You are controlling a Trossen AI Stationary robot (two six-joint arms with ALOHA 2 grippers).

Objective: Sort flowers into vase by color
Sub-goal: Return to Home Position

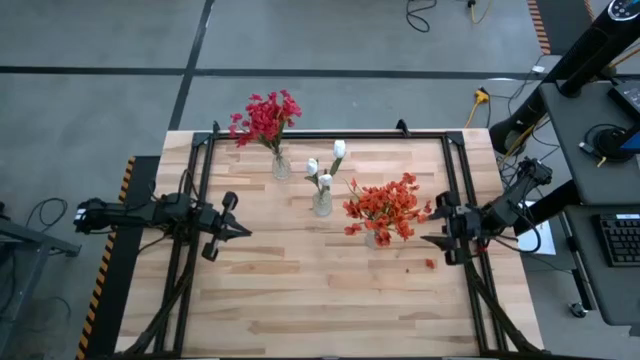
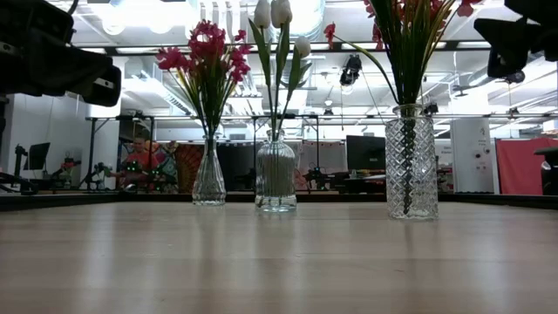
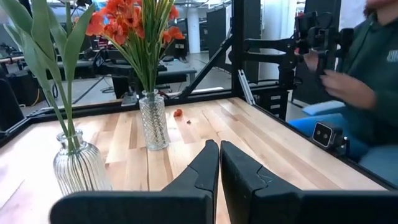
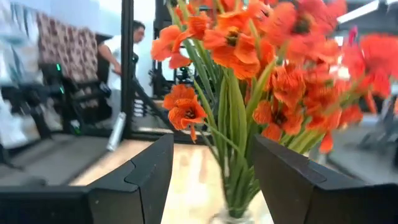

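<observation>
Bright, even overhead light on worktop (image 1: 300,290); shadows faint, soft-edged. Low view: ceiling lamps (image 2: 307,14) blown out behind white buds (image 2: 281,12); left arm (image 2: 52,52) dark silhouette against lit room; pale sheen along worktop. Right wrist view: orange-red clusters (image 4: 236,37) backlit, strip light (image 4: 373,11) glaring behind.

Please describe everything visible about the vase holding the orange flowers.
The vase is clear glass, a tall cylinder with a cut diamond pattern. It stands upright on the wooden table, on its right half in the high view. Green stalks with orange flowers fill it. Nothing else touches it.
</observation>
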